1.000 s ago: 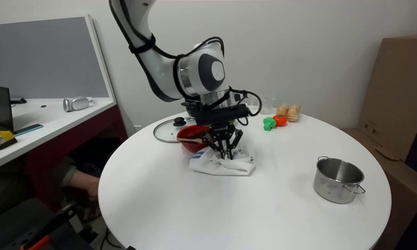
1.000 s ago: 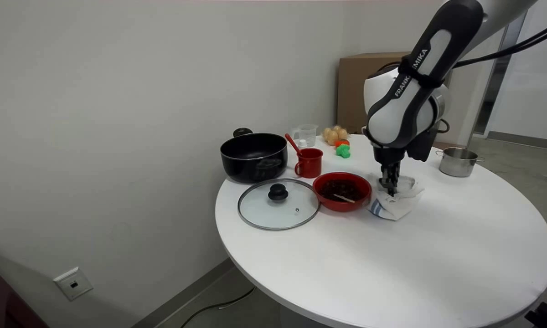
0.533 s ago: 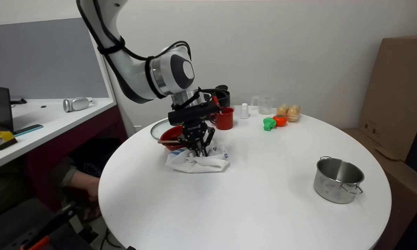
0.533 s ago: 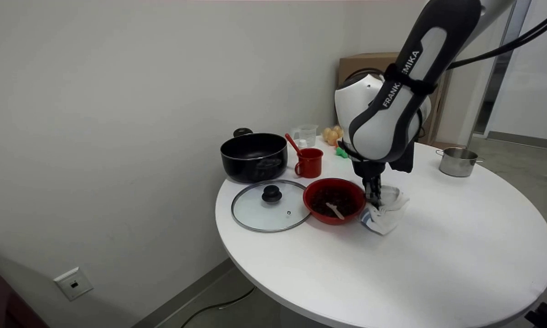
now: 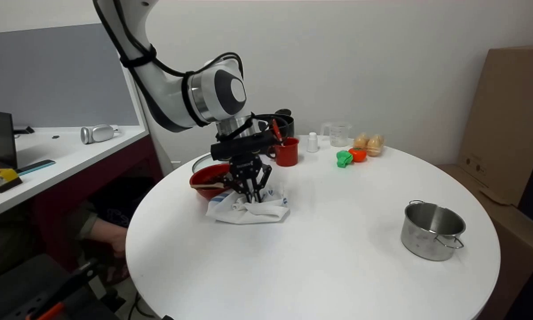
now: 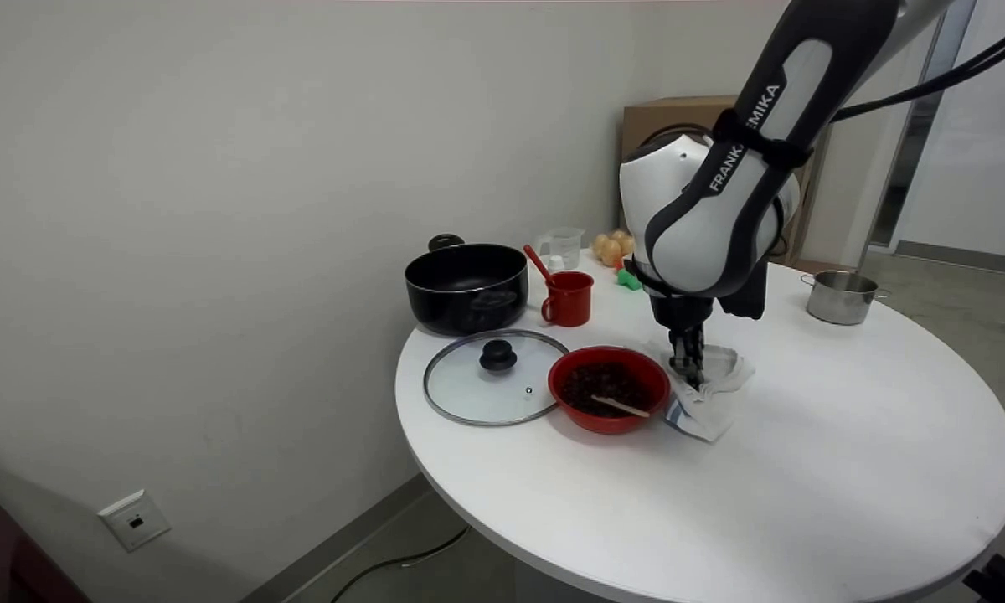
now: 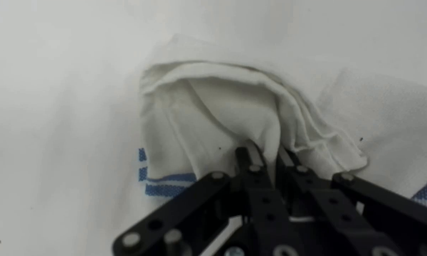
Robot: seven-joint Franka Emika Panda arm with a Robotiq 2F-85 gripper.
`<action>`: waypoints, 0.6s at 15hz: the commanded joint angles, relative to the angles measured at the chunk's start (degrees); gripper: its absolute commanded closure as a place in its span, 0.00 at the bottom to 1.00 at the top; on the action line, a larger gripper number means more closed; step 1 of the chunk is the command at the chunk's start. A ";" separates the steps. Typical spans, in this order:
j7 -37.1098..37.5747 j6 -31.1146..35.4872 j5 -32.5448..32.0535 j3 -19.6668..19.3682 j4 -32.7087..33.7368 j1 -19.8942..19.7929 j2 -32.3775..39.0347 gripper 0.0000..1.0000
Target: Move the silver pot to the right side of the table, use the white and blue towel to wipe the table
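Plain pale wall [image 5: 382, 89] behind a round white counter [image 5: 311, 275]; cardboard box [image 5: 506, 124] off the right edge.

Silver pot [image 5: 426, 243] upright at the right of the counter, near the rim, well apart from everything else. Probably parked there to free the middle for wiping; that half of the job looks done. White towel with blue stripes [image 5: 253, 216] lies left of centre. Fingers [image 7: 261, 192] pinched together on a bunched fold of it, tips pointing down, the rest of the cloth spread around them. Holding it mid-cloth likely leaves a loose pad to drag; wiping seems the step in hand.

Red bowl [image 6: 595, 425], with a wooden utensil [image 6: 620, 407] in it, sits at the towel's left; touching or just beside, cannot tell. Glass lid [image 6: 479, 390] just past the bowl, black pot [image 6: 456, 314] and red mug [image 6: 574, 303] on the far side.

Room: leftward the bowl blocks, and a push that way could shove it into the lid. Best open stretch runs near and right, between towel and silver pot. Watch the curved near edge, and stop short of the pot: it has little counter beyond it.
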 commanded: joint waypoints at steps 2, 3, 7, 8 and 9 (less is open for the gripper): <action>0.88 -0.42 3.06 1.34 -3.04 -2.72 -2.44 0.97; 0.62 -0.27 4.13 1.64 -3.98 -3.52 -3.17 0.97; 0.66 1.77 7.20 1.20 -9.20 -6.47 -6.24 0.97; 0.75 2.59 7.54 1.03 -10.90 -7.04 -6.90 0.97; 1.33 3.29 7.41 0.62 -12.40 -7.18 -7.55 0.97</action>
